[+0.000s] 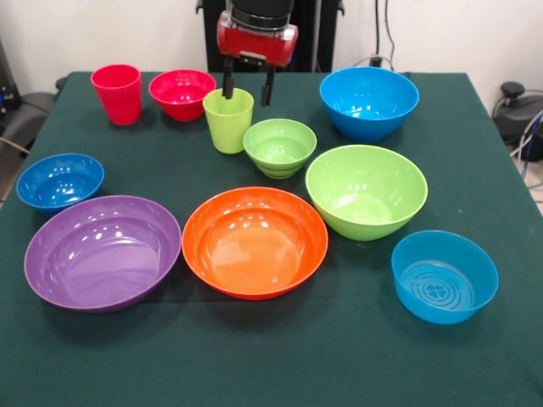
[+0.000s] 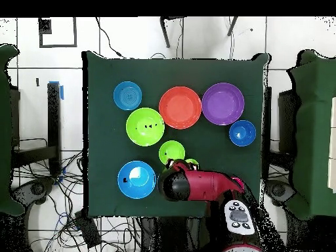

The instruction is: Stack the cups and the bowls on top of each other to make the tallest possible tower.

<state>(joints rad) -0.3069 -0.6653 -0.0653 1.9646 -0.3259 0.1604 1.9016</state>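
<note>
My gripper (image 1: 248,88) is open and hangs at the lime-green tumbler (image 1: 228,120), with one finger (image 1: 228,85) over its mouth and the other just outside its right wall. The red tumbler (image 1: 117,93) and the small red bowl (image 1: 181,93) stand to its left at the far side. The small dark-blue bowl (image 1: 59,181) is at the left edge and the teal-blue bowl (image 1: 444,275) is near right. No tower shows; every piece stands alone. In the overhead view the arm (image 2: 197,186) hides the gripper, the red tumbler and the red bowl.
A small ribbed lime-green bowl (image 1: 279,146) sits right beside the green tumbler. A large blue bowl (image 1: 368,102), a large lime bowl (image 1: 366,191), an orange bowl (image 1: 254,242) and a purple bowl (image 1: 103,252) fill the middle of the green table (image 1: 271,365).
</note>
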